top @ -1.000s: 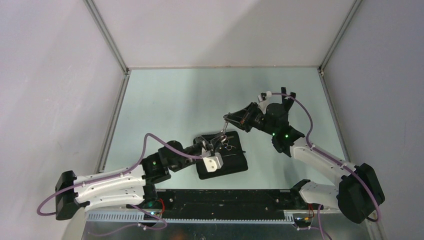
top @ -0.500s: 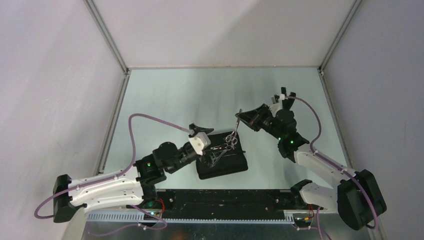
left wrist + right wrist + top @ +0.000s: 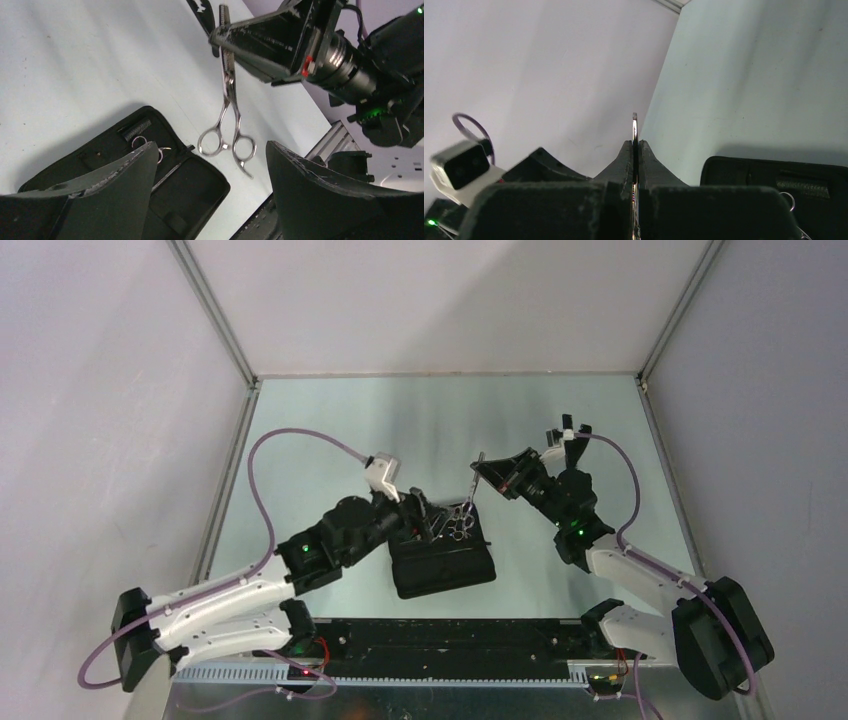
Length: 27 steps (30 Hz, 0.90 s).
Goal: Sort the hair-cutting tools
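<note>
Right jaws are clamped flat on the blade of the thinning scissors [image 3: 229, 100], centre-top of the left wrist view. The blade tip pokes past the jaw tips and the ring handles hang free below, at the upper edge of the open black zip case [image 3: 445, 565], mid-frame in the top view. The blade grip looks deliberate: it leaves the rings clear for a handover or for lowering handles-first. Left jaws are wide and hold nothing; the rings line up between them lower in that frame, near but with no contact. Second scissors [image 3: 149, 146] sit in the case, only the rings showing, beside a ribbed comb-like piece [image 3: 134, 132]. The case lies on the pale surface [image 3: 340, 430].
</note>
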Motion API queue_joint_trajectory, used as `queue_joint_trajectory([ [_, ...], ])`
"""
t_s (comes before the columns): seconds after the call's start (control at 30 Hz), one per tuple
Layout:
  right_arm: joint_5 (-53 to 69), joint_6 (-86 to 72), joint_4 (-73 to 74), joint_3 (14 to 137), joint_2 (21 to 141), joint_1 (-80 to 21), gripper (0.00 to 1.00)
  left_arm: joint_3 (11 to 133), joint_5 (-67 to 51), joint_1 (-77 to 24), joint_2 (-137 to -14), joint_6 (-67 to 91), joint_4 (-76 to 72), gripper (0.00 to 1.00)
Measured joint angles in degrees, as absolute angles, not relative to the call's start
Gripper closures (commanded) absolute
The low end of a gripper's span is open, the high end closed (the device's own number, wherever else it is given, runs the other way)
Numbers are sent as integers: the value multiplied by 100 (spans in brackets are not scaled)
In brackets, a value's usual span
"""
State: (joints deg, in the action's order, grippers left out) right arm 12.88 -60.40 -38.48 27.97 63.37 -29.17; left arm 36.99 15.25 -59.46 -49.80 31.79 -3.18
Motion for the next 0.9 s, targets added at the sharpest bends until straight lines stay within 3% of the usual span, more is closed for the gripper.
queue_joint_trajectory([
  [0.17,1286,-5784,-3933,2797,6405,-3151,100,4659,1321,-5835,-5743,3306,178,22],
  [0.33,1288,-5642,-3942,2797,6455,-3299,100,5210,1127,-5754,-6307,3295,456,35],
  [0.77,1286,-5461,-3962,2797,6458,-3402,100,5647,746,-5664,-7303,2928,1096,53],
  [0.9,1288,-5382,-3966,2797,6458,-3409,100,5787,698,-5664,-7417,2792,1166,70],
])
